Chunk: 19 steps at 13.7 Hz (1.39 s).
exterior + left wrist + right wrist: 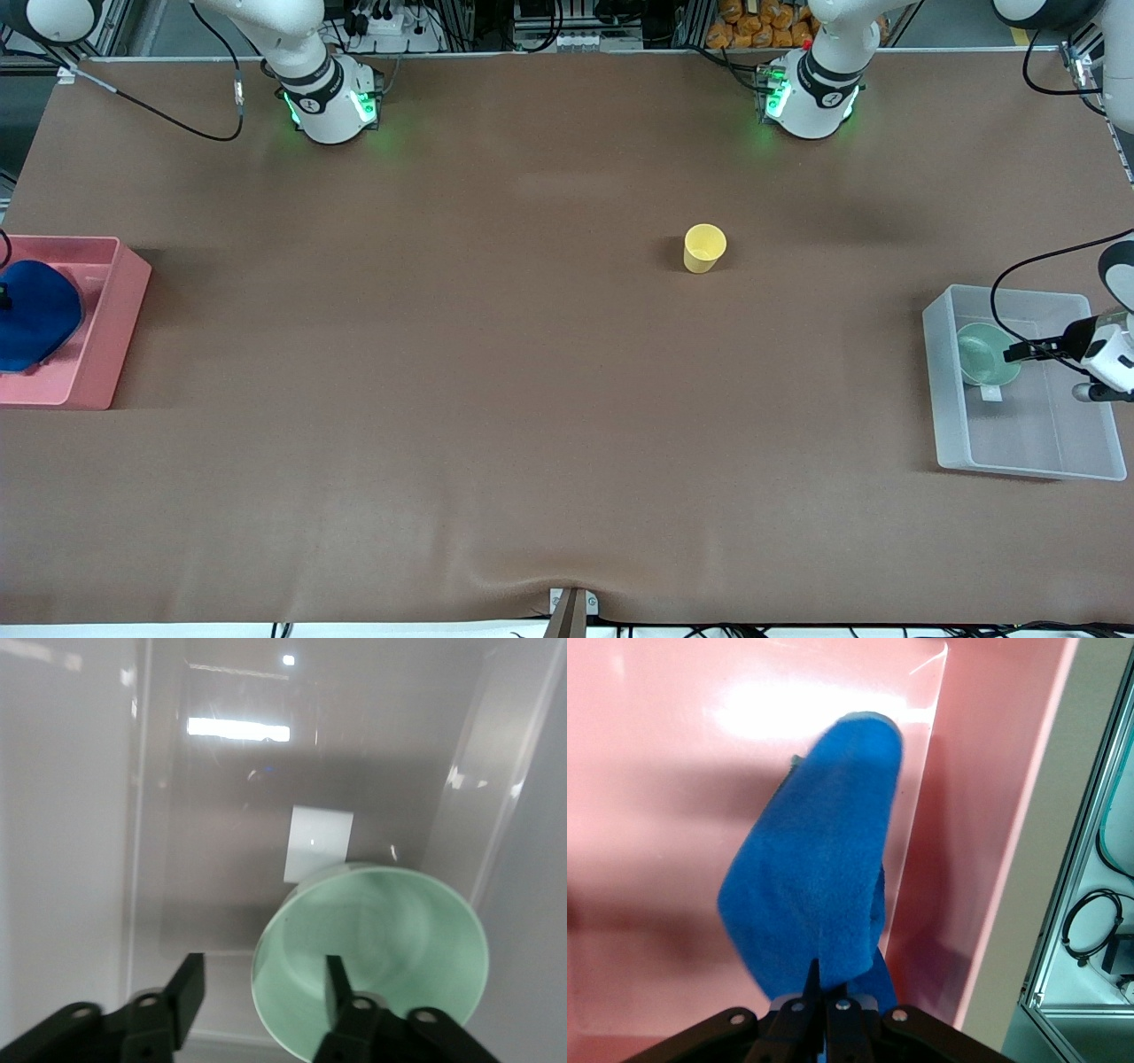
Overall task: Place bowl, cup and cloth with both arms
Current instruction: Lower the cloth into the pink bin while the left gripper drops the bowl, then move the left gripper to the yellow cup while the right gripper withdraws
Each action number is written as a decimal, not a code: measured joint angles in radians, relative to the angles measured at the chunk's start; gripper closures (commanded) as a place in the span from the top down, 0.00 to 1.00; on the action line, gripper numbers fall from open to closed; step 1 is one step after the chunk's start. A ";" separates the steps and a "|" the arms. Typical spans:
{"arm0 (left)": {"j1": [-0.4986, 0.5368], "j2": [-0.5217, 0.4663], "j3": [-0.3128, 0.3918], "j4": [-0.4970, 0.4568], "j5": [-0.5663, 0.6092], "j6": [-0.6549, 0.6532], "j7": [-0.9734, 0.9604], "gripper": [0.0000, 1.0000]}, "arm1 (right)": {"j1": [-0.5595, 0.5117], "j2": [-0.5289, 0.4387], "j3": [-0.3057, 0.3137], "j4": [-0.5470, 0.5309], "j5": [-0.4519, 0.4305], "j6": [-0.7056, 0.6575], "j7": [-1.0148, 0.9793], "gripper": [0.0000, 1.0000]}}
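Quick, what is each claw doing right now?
Left claw: open, one finger inside the bowl, over the clear bin.
Right claw: shut on the cloth, over the pink bin.

Two white robot arms are seen at one brown table (532,399). One yellow cup (704,248), one mint-green bowl (983,354) and one blue cloth (35,315) are counted, along with one pink bin (106,337) and one clear bin (1028,434).

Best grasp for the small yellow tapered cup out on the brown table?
Come straight down on the small yellow tapered cup and pinch its rim, one finger inside. It stands upright, mouth open, no handle, nothing beside it; the tapered wall might slip in a side grip.
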 measured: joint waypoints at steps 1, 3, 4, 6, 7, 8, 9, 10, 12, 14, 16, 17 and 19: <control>-0.003 -0.013 0.000 0.009 0.004 0.000 0.000 1.00 | 0.000 0.015 0.002 0.000 0.000 0.015 0.000 0.00; -0.015 -0.059 -0.001 0.020 0.012 -0.003 0.000 1.00 | 0.000 0.040 0.009 0.000 0.001 0.034 0.000 0.00; -0.020 -0.088 -0.003 0.020 0.013 -0.008 0.000 1.00 | 0.000 0.049 0.013 0.000 0.003 0.036 0.000 0.00; -0.029 -0.143 -0.025 0.020 0.014 -0.036 -0.002 1.00 | 0.000 0.059 0.020 0.000 0.035 0.038 0.000 0.00; -0.040 -0.169 -0.035 0.019 0.014 -0.068 -0.015 1.00 | 0.000 0.062 0.022 0.000 0.049 0.038 0.000 0.00; -0.057 -0.194 -0.042 0.019 0.014 -0.108 -0.040 1.00 | 0.000 0.064 0.022 0.000 0.058 0.038 0.000 0.00; -0.079 -0.218 -0.047 0.018 0.014 -0.146 -0.071 1.00 | 0.000 0.065 0.023 0.000 0.060 0.038 0.000 0.00; -0.103 -0.243 -0.052 0.013 0.014 -0.175 -0.103 1.00 | 0.000 0.066 0.023 0.000 0.061 0.038 0.000 0.00; -0.156 -0.304 -0.074 -0.034 0.047 -0.200 -0.191 1.00 | 0.000 0.067 0.028 0.000 0.062 0.038 0.000 0.00; -0.190 -0.374 -0.122 -0.119 0.086 -0.204 -0.286 1.00 | 0.000 0.070 0.040 0.000 0.063 0.038 0.000 0.00; -0.195 -0.434 -0.191 -0.196 0.090 -0.205 -0.363 1.00 | 0.000 0.077 0.047 0.000 0.063 0.038 0.000 0.00; -0.196 -0.454 -0.230 -0.225 0.091 -0.205 -0.410 1.00 | 0.000 0.080 0.049 0.000 0.063 0.038 0.000 0.00; -0.197 -0.474 -0.301 -0.260 0.092 -0.211 -0.487 1.00 | 0.000 0.083 0.050 0.000 0.063 0.038 0.000 0.00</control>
